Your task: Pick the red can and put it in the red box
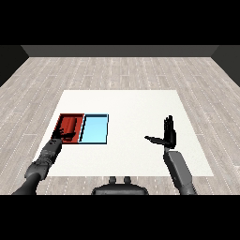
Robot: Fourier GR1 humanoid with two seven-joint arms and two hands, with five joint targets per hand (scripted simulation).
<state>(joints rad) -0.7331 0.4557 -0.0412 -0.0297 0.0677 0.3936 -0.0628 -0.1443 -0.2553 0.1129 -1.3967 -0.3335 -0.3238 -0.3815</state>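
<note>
Over the shallow red tray [63, 118], the black left hand [62, 135] is covering the red cylindrical can [70, 125] — grip unclear; lifting might be dragging it out, while the right hand [168, 133] is hovering open.

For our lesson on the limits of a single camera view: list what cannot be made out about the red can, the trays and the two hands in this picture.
- Head view: the left hand lies dark over the red tray; its fingers cannot be told.
- The red can in the tray is too small to show whether the hand holds it.
- The tray's near edge is hidden by that hand.
- The light blue tray and open right hand show plainly.
</note>
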